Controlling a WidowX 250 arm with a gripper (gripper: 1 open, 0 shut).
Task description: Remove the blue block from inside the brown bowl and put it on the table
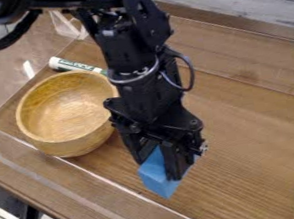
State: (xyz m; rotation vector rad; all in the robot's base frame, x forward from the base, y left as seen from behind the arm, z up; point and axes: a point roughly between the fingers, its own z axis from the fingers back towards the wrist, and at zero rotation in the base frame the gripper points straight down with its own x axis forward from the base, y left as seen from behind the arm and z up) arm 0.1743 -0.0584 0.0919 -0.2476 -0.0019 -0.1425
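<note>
The claw (162, 165) held the blue block (158, 178), at four o'clock from the brown bowl (66, 113); it should lower it flat onto the desk (245, 120) before opening.

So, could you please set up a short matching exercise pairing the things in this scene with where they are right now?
Things:
1. blue block
2. brown bowl
3. marker
4. gripper

Places or states:
A. empty, left of the arm
B. lying behind the bowl
C. held between the fingers, low over the table
D. shut, pointing down

Pairs: 1-C, 2-A, 3-B, 4-D
</note>
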